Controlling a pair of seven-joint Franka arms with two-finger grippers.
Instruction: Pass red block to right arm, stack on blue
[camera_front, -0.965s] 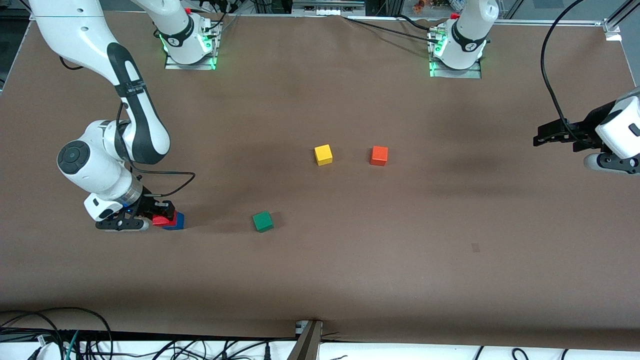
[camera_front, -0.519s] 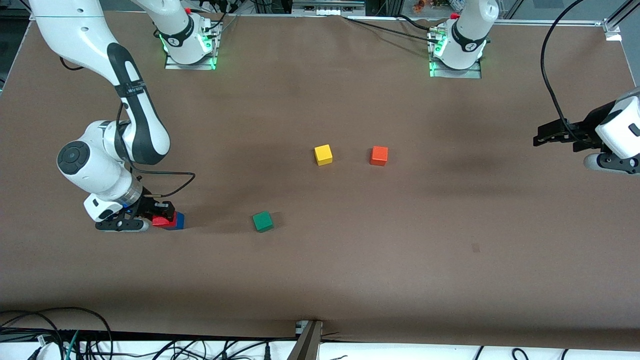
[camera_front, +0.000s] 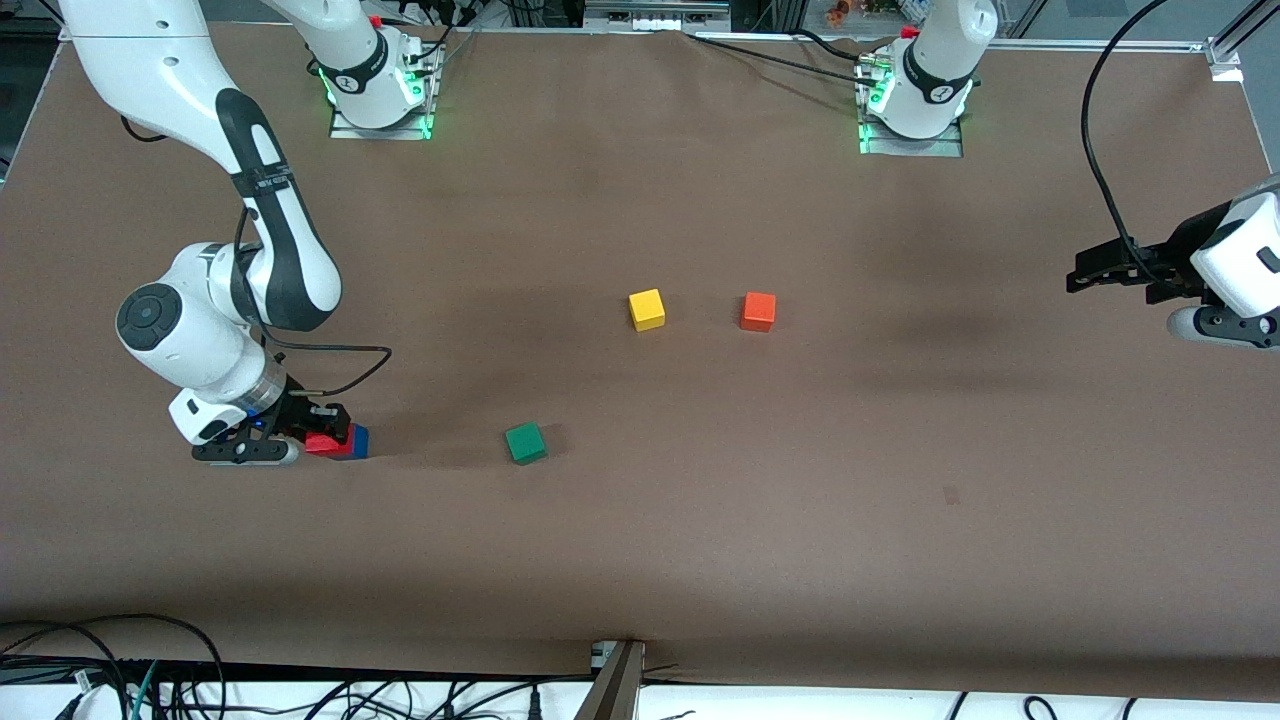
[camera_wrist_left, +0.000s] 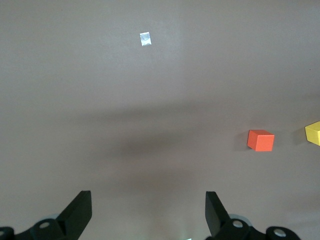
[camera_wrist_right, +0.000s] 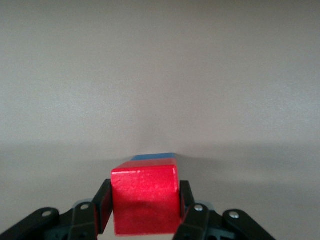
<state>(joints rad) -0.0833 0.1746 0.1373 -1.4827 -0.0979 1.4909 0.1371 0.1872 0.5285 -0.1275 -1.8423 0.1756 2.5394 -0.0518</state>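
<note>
My right gripper (camera_front: 322, 432) is shut on the red block (camera_front: 325, 444), with a finger on each side of it. The red block (camera_wrist_right: 145, 200) sits on top of the blue block (camera_front: 358, 440) at the right arm's end of the table. Only a thin blue strip (camera_wrist_right: 155, 157) shows past the red block in the right wrist view. My left gripper (camera_front: 1085, 277) is open and empty, held above the table at the left arm's end, where that arm waits. In the left wrist view its fingers (camera_wrist_left: 80, 212) stand wide apart over bare table.
A green cube (camera_front: 525, 442) lies beside the stack toward the table's middle. A yellow cube (camera_front: 647, 309) and an orange cube (camera_front: 758, 311) lie side by side farther from the front camera. The orange cube (camera_wrist_left: 260, 140) also shows in the left wrist view.
</note>
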